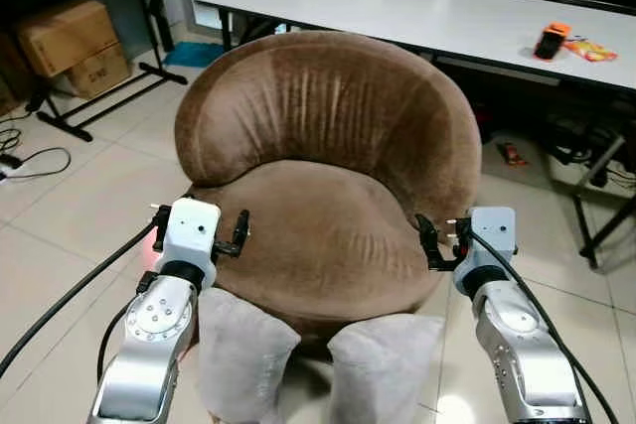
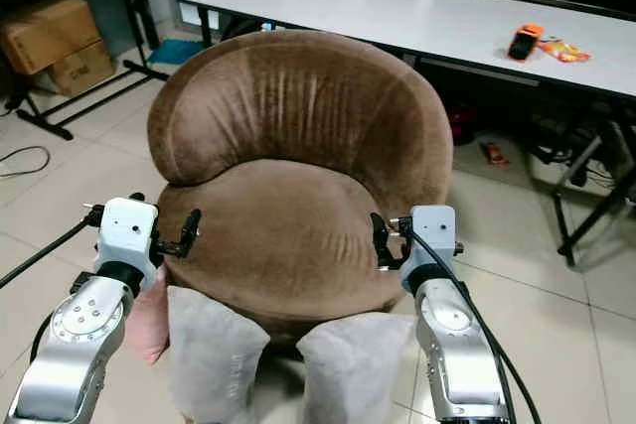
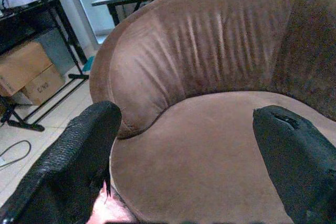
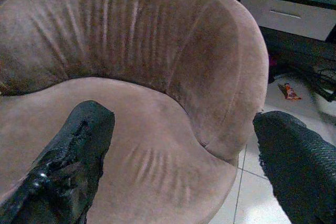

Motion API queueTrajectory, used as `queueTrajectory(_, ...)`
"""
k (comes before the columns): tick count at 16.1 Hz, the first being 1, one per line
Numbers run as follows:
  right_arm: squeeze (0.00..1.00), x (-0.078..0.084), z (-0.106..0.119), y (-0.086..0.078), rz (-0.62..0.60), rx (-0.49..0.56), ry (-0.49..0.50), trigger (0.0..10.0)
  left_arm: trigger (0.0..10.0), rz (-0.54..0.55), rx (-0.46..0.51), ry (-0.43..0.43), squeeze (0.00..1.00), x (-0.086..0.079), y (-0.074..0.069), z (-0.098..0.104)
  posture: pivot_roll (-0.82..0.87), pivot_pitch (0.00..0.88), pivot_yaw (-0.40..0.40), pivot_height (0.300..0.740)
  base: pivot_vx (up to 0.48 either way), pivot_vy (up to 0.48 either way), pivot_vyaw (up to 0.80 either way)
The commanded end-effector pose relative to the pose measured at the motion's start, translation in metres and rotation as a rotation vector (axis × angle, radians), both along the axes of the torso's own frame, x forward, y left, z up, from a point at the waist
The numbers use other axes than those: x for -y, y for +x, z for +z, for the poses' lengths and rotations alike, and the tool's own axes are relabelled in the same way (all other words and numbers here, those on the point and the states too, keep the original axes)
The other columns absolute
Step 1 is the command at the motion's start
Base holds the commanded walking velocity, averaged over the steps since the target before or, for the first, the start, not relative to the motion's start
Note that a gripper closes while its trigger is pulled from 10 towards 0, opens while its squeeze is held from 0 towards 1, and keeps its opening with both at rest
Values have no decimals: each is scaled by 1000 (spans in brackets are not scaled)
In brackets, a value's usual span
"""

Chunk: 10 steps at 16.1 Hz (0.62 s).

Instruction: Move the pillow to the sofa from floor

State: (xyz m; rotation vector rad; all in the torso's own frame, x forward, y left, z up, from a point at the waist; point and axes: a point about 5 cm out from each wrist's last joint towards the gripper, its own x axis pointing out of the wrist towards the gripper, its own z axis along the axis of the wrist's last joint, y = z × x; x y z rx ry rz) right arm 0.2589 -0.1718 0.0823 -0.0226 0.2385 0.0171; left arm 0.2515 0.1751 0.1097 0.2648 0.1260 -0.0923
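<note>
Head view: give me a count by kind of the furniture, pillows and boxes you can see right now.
Brown sofa chair: 1
White table: 1
Dark table: 1
Grey pillows: 2
Pink pillow: 1
Cardboard boxes: 2
Total: 8

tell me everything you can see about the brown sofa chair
The brown sofa chair is a round tub seat covered in what looks like soft velvety fabric, with fine vertical creases on its curved backrest and a few wrinkles on the seat cushion. It stands upright on the tiled floor, facing the robot, its back toward a white table. The seat holds nothing. Two grey pillow shapes sit low against its front edge. The left gripper and right gripper flank the seat, fingers spread.
</note>
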Motion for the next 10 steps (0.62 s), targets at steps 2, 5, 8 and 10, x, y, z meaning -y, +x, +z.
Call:
queueTrajectory(2, 0, 5, 2, -2, -10, 17, 10, 10000, 10000, -13, 15, -1, 0, 3, 1, 2, 64, 0, -23, 740, 0, -435, 0)
queueTrajectory(5, 0, 4, 2, -1, -3, 16, -3, 10000, 10000, -11, 19, 1, 0, 2, 1, 2, 67, 0, -26, 740, 0, -435, 0)
queueTrajectory(8, 0, 2, 0, -1, -4, 12, 36, 10000, 10000, -7, 44, 12, 0, 0, 1, 3, 66, 0, -23, 740, 0, -382, 0)
queueTrajectory(10, 0, 2, -1, -2, -2, 10, 37, 10000, 10000, 5, 73, -20, 0, -2, 1, 5, 64, 0, -21, 740, 0, 0, 0)
